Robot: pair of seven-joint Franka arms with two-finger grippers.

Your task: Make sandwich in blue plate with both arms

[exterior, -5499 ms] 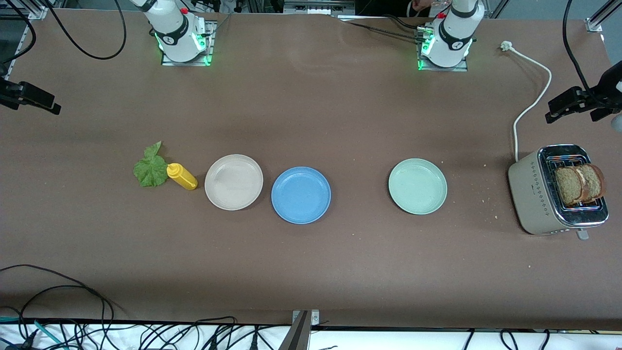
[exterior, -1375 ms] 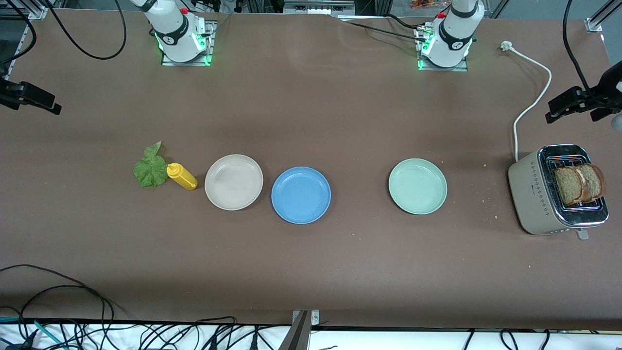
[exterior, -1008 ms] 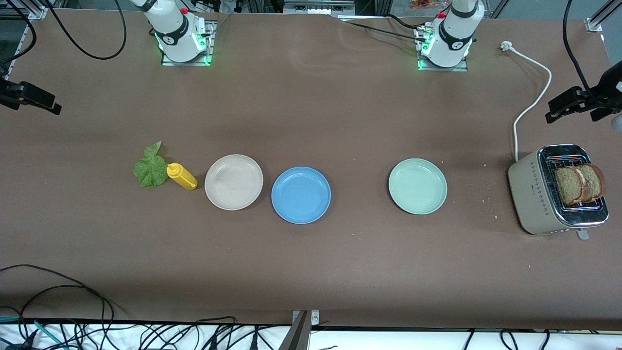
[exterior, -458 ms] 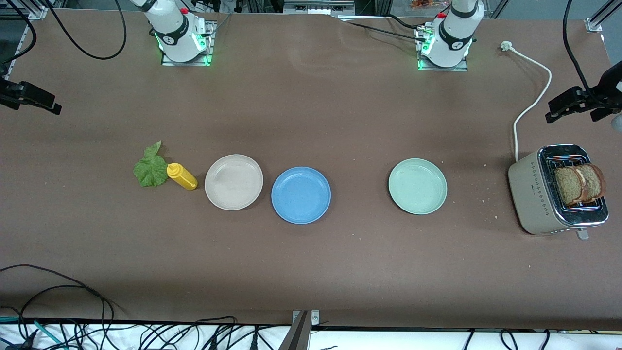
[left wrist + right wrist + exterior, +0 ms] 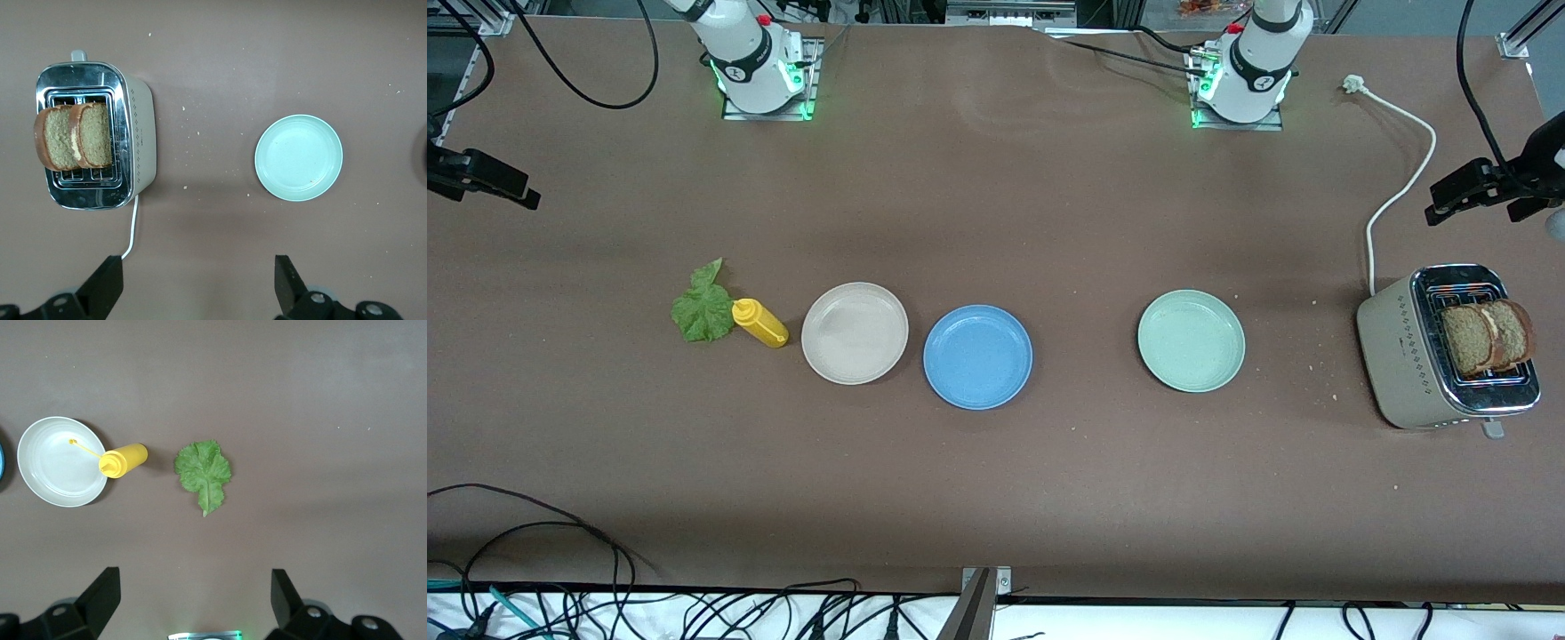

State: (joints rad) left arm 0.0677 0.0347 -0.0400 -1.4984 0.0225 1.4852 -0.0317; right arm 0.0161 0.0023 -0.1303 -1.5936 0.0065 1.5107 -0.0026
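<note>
Nothing on the table has shifted across the earlier pictures: plates, leaf, bottle and toaster lie as they did, and both arms wait upright at their bases.

Two wholegrain bread slices (image 5: 1488,337) stand side by side in the toaster (image 5: 1409,356) at the left arm's end of the table, with the pale green plate (image 5: 1191,340) between the toaster and the blue plate (image 5: 977,356), which is bare. Beside the blue plate, toward the right arm's end, sits the beige plate (image 5: 855,332), then a yellow squeeze bottle (image 5: 759,323) on its side, close to the lettuce leaf (image 5: 703,307).

High over the table between toaster and green plate hangs the left gripper (image 5: 199,287), its fingers spread wide, well apart from the bread. Likewise raised, the right gripper (image 5: 194,603) hangs over the bare table near the lettuce, fingers wide apart, touching nothing.
</note>
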